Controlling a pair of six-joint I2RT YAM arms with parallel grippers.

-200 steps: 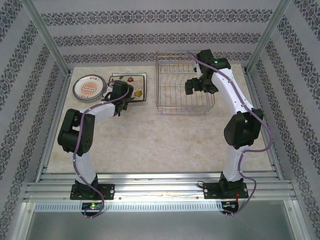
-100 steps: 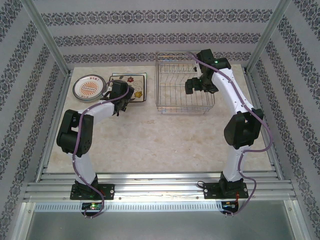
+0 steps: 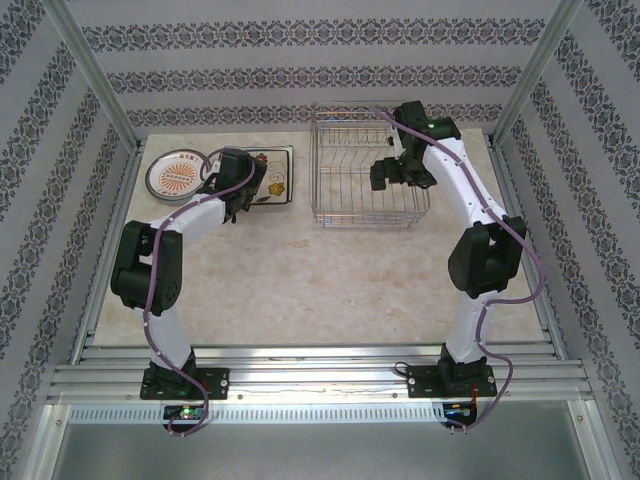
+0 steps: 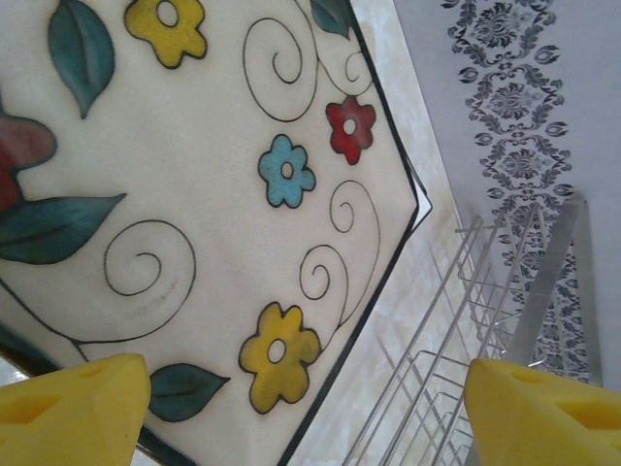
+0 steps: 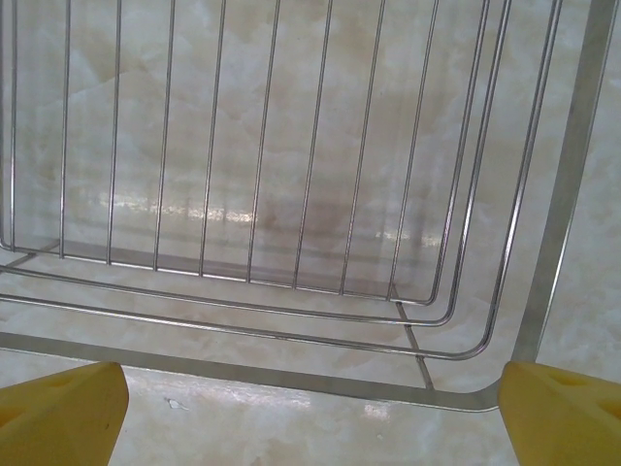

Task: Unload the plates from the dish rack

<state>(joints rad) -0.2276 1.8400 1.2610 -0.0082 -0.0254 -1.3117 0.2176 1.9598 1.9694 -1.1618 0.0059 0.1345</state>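
A square cream plate (image 4: 194, 194) with painted flowers and a dark edge lies flat on the table at the back left (image 3: 272, 172). Left of it lies a round plate (image 3: 176, 175) with an orange centre. My left gripper (image 3: 250, 183) hovers just above the square plate, open (image 4: 306, 408), its yellow fingertips (image 4: 68, 403) wide apart with nothing between them. The silver wire dish rack (image 3: 365, 170) stands at the back centre. My right gripper (image 3: 383, 176) hangs over its right part, open (image 5: 310, 417). Below it lie the rack's wires (image 5: 291, 194) with marble showing through.
The marble table (image 3: 320, 270) is bordered by aluminium rails and patterned walls. The rack's side wires (image 4: 466, 320) stand close to the right of the square plate. Both arm bases sit at the near edge.
My left gripper has shifted a little toward the back over the square plate, and its elbow has swung left. The right arm has hardly moved.
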